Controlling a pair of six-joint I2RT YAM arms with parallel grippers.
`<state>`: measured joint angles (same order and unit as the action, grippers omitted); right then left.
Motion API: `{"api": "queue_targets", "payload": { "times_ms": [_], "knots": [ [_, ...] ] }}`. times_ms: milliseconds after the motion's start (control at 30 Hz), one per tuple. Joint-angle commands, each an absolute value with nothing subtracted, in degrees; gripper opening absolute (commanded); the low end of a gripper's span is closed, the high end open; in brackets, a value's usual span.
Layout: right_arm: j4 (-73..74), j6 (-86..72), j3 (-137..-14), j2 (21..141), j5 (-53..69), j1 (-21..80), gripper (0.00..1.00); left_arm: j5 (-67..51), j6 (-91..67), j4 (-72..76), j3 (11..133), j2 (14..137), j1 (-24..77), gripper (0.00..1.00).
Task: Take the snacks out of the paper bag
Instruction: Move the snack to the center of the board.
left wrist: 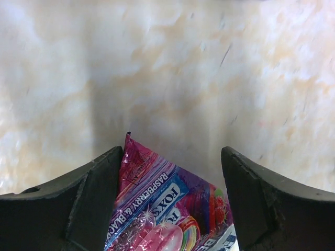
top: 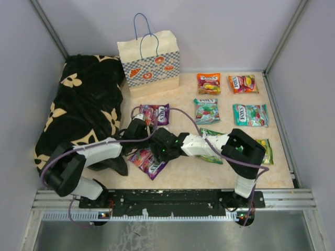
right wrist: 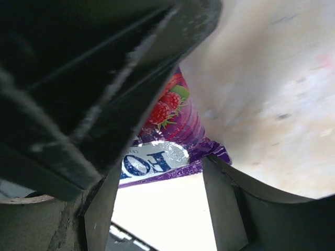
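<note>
The paper bag (top: 149, 65) stands upright at the back. Several snacks lie in rows on the table: orange (top: 209, 83), red (top: 243, 83), teal (top: 206, 111) and purple (top: 154, 113) among them. Another purple raspberry packet (top: 148, 161) lies near the front. Both grippers meet over this packet. My left gripper (left wrist: 171, 172) is open, and the packet (left wrist: 162, 209) lies flat between its fingers (left wrist: 78, 204). My right gripper (right wrist: 162, 167) is open too, with the packet's edge (right wrist: 172, 125) at its fingertips. A black part of the left arm fills that view's upper left.
A black flower-patterned cloth (top: 84, 110) covers the left side, up against the left arm. A green packet (top: 209, 141) lies partly under the right arm, and another (top: 265, 151) beside its elbow. Grey walls close in the table, with a metal rail (top: 178, 198) along the front.
</note>
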<state>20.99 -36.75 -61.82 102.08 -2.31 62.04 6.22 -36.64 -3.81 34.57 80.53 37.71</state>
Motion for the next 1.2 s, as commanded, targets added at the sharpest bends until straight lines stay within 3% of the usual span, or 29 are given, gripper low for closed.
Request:
{"api": "queue_targets", "payload": {
  "times_ms": [0,500,833,1033,1167],
  "knots": [
    [19.57,-31.84,-55.39,103.02,-2.55,52.87,0.64,5.57,-36.8,-7.2,36.18,90.95,36.44,0.83],
    [17.74,-19.98,-66.17,109.23,3.76,37.85,0.68,-0.33,-32.7,-5.4,46.59,96.54,26.32,0.8],
    [19.66,-11.6,-75.83,112.92,11.67,34.78,0.73,-4.04,-37.47,-1.0,36.62,89.95,29.79,0.75],
    [16.79,-13.76,-78.14,110.97,16.65,33.46,0.74,-4.29,-39.22,-1.15,32.54,84.93,30.25,0.59],
    [15.52,-14.93,-77.82,108.35,15.51,32.82,0.74,-3.74,-39.48,-2.67,31.88,82.57,30.38,0.57]
  ]
}}
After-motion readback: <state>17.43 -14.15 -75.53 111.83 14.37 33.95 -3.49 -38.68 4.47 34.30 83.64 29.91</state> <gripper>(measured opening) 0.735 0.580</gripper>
